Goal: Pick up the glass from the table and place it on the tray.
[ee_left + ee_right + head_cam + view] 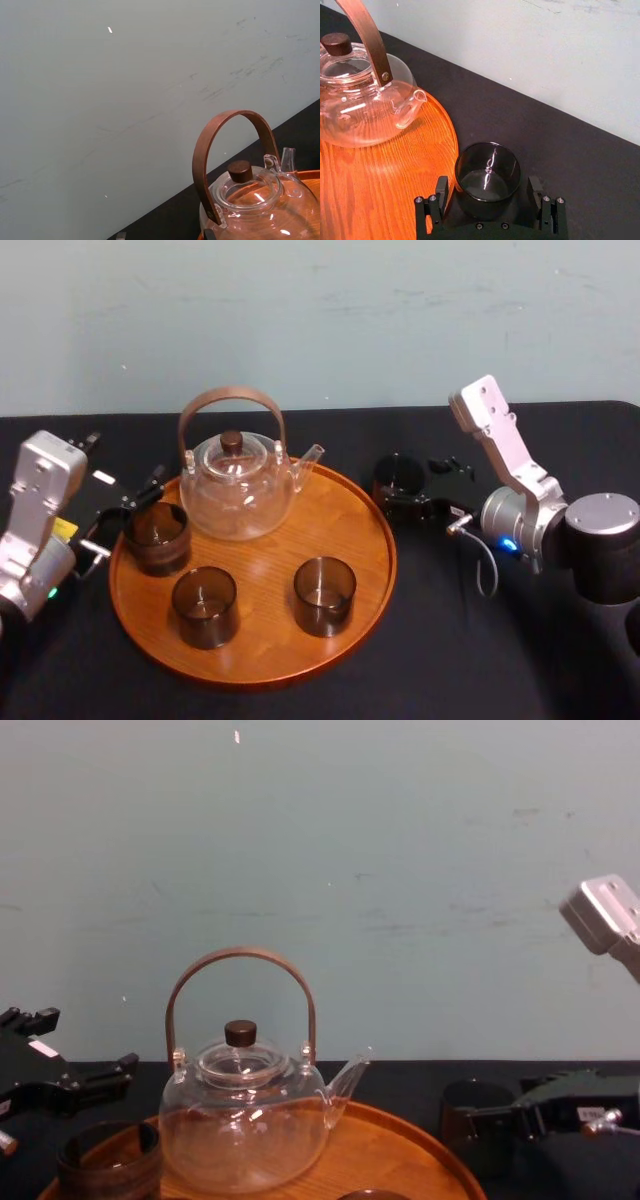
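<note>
A dark glass (398, 478) stands on the black table just right of the round wooden tray (268, 540). My right gripper (405, 492) is open around it, low at the table. In the right wrist view the glass (488, 176) sits between the two fingers (441, 192) with a small gap on each side, next to the tray's rim (451, 145). The chest view shows the same glass (476, 1112) at the lower right. My left gripper (125, 518) is open at the tray's left edge, beside another dark glass (157, 536) that stands on the tray.
A clear glass teapot (237, 480) with a brown arched handle stands at the back of the tray. Two more dark glasses (205, 605) (324, 594) stand at the tray's front. A pale wall closes the back of the table.
</note>
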Tool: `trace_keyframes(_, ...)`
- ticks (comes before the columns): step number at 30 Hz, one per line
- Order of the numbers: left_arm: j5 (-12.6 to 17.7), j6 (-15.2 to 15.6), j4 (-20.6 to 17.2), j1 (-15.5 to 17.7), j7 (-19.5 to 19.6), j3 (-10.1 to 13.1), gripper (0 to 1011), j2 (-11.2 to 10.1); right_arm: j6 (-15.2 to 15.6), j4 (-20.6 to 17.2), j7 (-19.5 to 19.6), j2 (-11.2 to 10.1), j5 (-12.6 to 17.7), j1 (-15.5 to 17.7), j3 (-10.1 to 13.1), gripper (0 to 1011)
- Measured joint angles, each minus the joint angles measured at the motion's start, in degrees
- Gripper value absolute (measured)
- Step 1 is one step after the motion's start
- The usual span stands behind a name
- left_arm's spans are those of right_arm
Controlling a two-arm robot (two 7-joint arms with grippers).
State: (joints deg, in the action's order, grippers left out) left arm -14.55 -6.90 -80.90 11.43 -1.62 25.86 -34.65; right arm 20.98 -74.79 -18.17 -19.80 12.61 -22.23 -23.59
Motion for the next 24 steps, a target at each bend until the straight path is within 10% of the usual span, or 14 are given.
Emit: trace_keyframes(24, 0.0, 0.0, 0.0, 0.0, 0.0, 0.0, 1001, 0.0, -0.2, 6.5, -2.0, 3.9, -2.5, -3.6, 0.7, 1002)
